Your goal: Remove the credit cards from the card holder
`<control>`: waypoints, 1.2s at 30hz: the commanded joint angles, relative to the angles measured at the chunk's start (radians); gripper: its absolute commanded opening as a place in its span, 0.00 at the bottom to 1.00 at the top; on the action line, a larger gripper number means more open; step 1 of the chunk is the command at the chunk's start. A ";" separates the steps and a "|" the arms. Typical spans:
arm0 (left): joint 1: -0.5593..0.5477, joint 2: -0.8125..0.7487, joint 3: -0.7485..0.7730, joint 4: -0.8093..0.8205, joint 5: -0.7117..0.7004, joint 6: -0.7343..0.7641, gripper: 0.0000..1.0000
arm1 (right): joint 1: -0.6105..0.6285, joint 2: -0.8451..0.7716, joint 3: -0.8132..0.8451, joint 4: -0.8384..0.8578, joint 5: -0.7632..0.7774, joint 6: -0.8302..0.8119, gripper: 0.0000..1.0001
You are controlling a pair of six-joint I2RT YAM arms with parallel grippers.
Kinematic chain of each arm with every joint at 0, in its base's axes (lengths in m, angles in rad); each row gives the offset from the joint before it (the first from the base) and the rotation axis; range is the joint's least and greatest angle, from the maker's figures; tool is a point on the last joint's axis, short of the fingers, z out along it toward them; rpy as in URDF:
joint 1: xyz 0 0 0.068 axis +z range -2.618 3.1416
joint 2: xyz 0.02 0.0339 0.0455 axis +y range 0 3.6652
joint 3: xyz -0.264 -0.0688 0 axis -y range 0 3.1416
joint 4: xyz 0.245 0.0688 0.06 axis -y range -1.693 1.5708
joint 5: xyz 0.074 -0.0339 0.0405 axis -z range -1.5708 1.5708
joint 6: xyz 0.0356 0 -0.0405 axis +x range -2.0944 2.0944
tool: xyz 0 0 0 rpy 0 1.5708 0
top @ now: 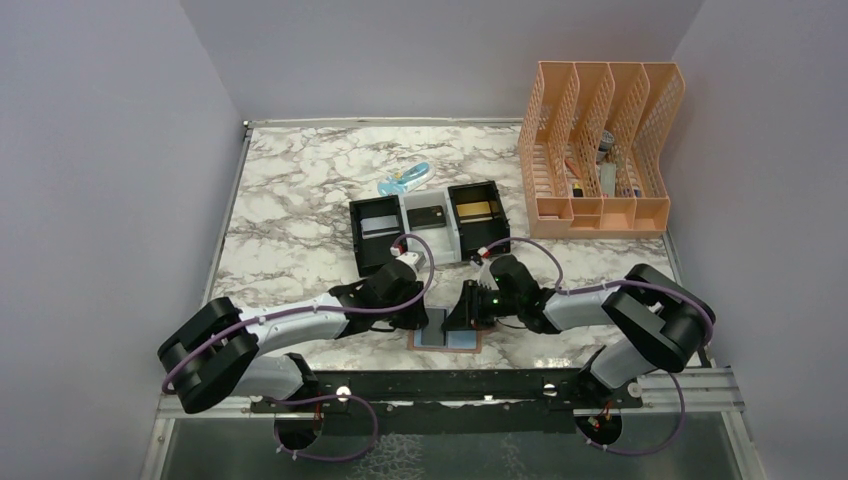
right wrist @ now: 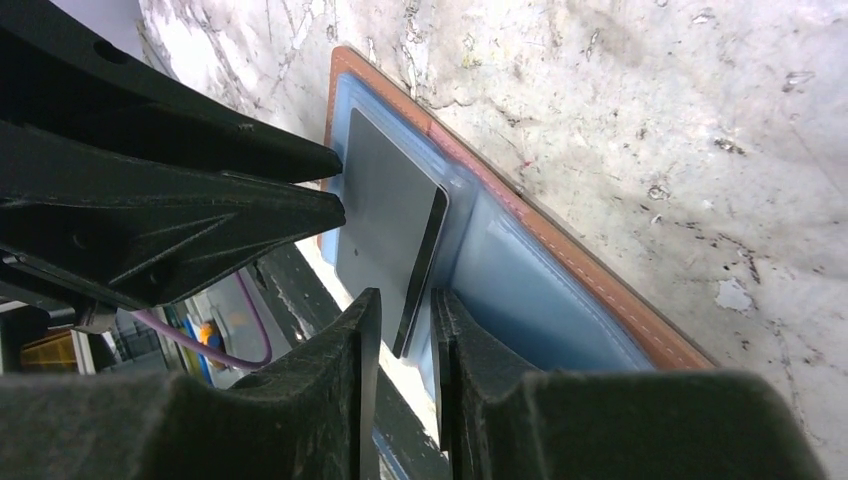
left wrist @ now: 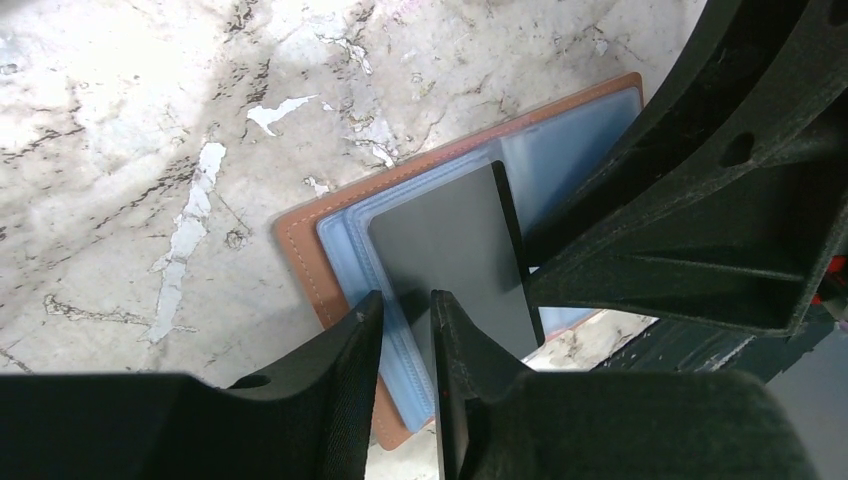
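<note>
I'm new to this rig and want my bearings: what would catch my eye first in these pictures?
The left pincer and right pincer crowd over the open card holder at the near edge of the table. There a dark grey card tilts up from its blue pocket, its edge between the right pincer's fingers. Behind it sits a black-and-white three-compartment tray, and a peach file rack stands far right.
</note>
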 commanded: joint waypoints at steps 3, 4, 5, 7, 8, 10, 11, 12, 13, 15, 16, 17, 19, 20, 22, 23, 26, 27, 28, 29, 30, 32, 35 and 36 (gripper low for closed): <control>-0.017 0.004 -0.008 -0.001 -0.016 -0.008 0.24 | 0.001 0.016 0.012 0.010 0.040 0.005 0.23; -0.020 0.005 -0.010 -0.001 -0.017 -0.010 0.24 | 0.000 0.016 0.012 0.009 0.041 0.004 0.22; -0.022 0.004 -0.014 0.000 -0.018 -0.013 0.24 | 0.001 0.014 0.012 0.009 0.043 0.006 0.21; -0.027 -0.004 -0.018 0.000 -0.020 -0.019 0.24 | 0.001 0.014 0.007 0.013 0.047 0.012 0.19; -0.029 -0.008 -0.021 0.000 -0.023 -0.022 0.24 | 0.001 0.014 0.006 0.018 0.048 0.014 0.17; -0.030 -0.018 -0.026 0.000 -0.028 -0.026 0.24 | 0.000 0.018 0.007 0.024 0.047 0.017 0.15; -0.030 -0.021 -0.028 0.000 -0.030 -0.028 0.24 | 0.001 0.022 0.009 0.024 0.047 0.017 0.15; -0.032 -0.023 -0.030 0.000 -0.031 -0.029 0.24 | 0.000 0.025 0.012 0.023 0.046 0.017 0.15; -0.032 -0.024 -0.031 0.000 -0.031 -0.030 0.24 | 0.001 0.028 0.014 0.019 0.046 0.019 0.15; -0.034 -0.026 -0.035 0.001 -0.030 -0.033 0.25 | 0.000 0.034 0.017 0.014 0.048 0.025 0.16; -0.036 -0.028 -0.037 0.000 -0.031 -0.035 0.24 | 0.001 0.035 0.018 0.007 0.053 0.025 0.17; -0.037 -0.029 -0.040 0.000 -0.032 -0.038 0.25 | 0.000 0.035 0.018 0.001 0.058 0.024 0.18; -0.040 -0.034 -0.046 0.001 -0.035 -0.044 0.24 | 0.001 0.034 0.021 -0.018 0.066 0.018 0.19; -0.041 -0.038 -0.048 0.000 -0.037 -0.047 0.24 | 0.000 0.034 0.022 -0.025 0.069 0.011 0.19; -0.043 -0.045 -0.053 0.001 -0.043 -0.051 0.25 | 0.000 0.029 0.021 -0.029 0.068 0.002 0.17; -0.044 -0.048 -0.056 0.000 -0.045 -0.051 0.24 | 0.000 0.023 0.017 -0.027 0.068 0.001 0.16; -0.044 -0.054 -0.058 0.000 -0.049 -0.051 0.24 | 0.001 -0.001 0.008 -0.025 0.074 -0.009 0.07; -0.044 -0.054 -0.058 -0.001 -0.050 -0.051 0.24 | 0.000 -0.009 0.007 -0.031 0.079 -0.013 0.05; -0.044 -0.054 -0.059 -0.001 -0.050 -0.052 0.24 | 0.001 -0.018 0.005 -0.036 0.084 -0.015 0.05; -0.044 -0.054 -0.060 -0.001 -0.051 -0.052 0.25 | 0.000 -0.027 0.002 -0.039 0.088 -0.018 0.05; -0.044 -0.053 -0.060 -0.001 -0.052 -0.054 0.24 | 0.000 -0.034 -0.001 -0.042 0.092 -0.022 0.04; -0.044 -0.051 -0.062 -0.001 -0.053 -0.054 0.25 | 0.000 -0.050 -0.009 -0.050 0.103 -0.025 0.04; -0.046 -0.049 -0.062 -0.001 -0.054 -0.052 0.25 | 0.000 -0.069 -0.022 -0.064 0.122 -0.027 0.04; -0.045 -0.048 -0.060 -0.002 -0.054 -0.051 0.24 | 0.000 -0.073 -0.023 -0.070 0.125 -0.030 0.04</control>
